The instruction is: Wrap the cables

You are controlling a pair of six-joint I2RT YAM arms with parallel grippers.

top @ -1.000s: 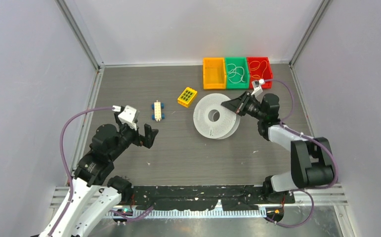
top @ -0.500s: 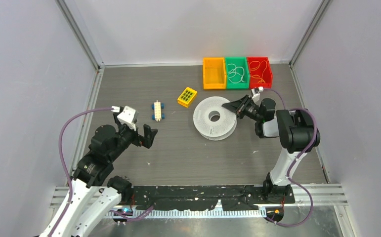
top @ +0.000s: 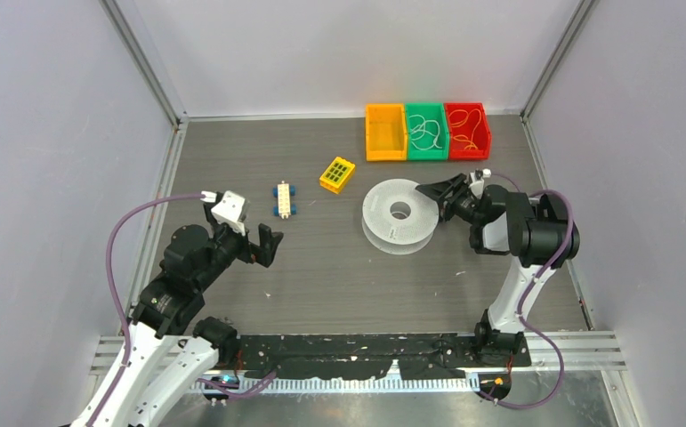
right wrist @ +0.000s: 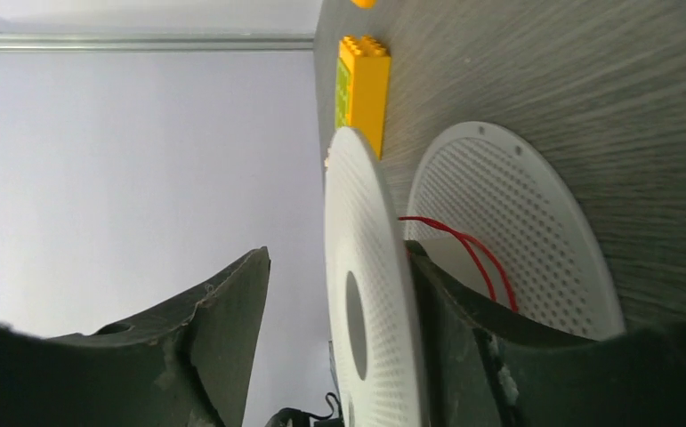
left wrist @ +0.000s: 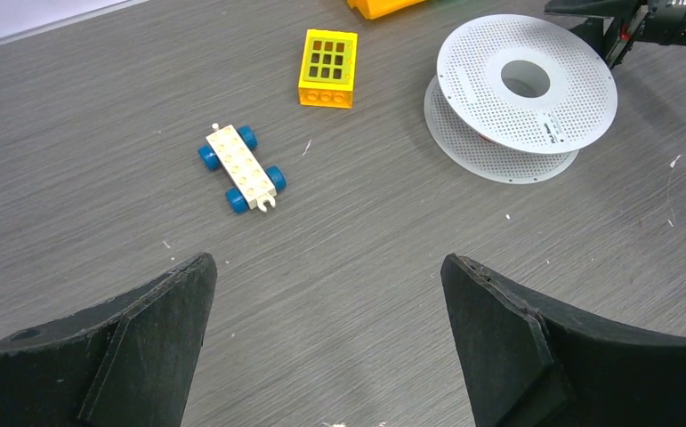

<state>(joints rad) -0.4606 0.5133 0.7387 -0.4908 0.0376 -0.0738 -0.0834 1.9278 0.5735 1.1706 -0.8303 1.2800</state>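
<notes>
Right claw (top: 437, 191) spread, straddling the upper flange at the right rim of the spool (top: 398, 216). Red cable (right wrist: 465, 251) lies between the flanges, beside the inner finger. Left claw (top: 264, 242) spread, well apart.

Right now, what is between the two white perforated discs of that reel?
The right wrist view shows a thin red cable looping between the flanges of the spool, plus one finger of the right gripper.
</notes>
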